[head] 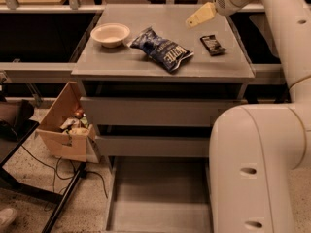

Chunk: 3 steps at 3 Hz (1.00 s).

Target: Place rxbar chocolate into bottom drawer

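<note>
The rxbar chocolate (212, 44), a small flat black wrapper, lies on the grey cabinet top (121, 64) near its right side. My gripper (199, 16) hangs above the back of the top, up and to the left of the bar, not touching it. The bottom drawer (158, 198) is pulled out at floor level, showing a flat grey floor with nothing in it. Its right part is hidden behind my arm.
A crinkled dark blue chip bag (163, 49) lies mid-top, and a pale bowl (110, 34) sits at the left. Two shut drawers (155, 111) are above the open one. An open cardboard box (68, 130) stands on the floor left. My thick white arm (257, 169) fills the right foreground.
</note>
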Tool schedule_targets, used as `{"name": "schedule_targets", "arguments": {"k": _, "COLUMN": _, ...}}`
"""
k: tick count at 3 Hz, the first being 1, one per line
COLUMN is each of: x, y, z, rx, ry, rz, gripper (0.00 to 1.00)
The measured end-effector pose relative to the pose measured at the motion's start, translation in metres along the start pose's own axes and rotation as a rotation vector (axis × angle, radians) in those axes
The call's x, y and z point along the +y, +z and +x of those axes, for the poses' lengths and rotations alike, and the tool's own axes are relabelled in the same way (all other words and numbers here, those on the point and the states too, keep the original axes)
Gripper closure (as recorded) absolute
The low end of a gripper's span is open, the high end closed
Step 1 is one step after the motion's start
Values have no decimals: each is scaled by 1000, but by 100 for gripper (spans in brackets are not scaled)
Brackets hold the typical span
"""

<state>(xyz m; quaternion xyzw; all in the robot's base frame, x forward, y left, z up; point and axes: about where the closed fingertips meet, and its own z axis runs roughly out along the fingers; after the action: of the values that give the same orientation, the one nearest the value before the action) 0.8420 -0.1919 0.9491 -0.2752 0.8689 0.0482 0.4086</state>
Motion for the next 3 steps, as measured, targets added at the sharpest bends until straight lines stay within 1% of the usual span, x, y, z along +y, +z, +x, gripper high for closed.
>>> {"name": "schedule_targets", "arguments": {"k": 1, "x": -7, "y": 27, "z": -1, "rx": -4, "ry": 27, "rz": 27, "gripper": 0}}
{"name": "schedule_targets", "arguments": {"k": 2, "x": -23, "y": 40, "z": 18, "rx": 30, "ry": 71, "rz": 68, "gripper": 0}}
{"name": "schedule_targets", "arguments": {"k": 3, "x": -34, "y": 50, "z": 42, "rx": 47, "ry": 151, "rz": 64, "gripper": 0}}
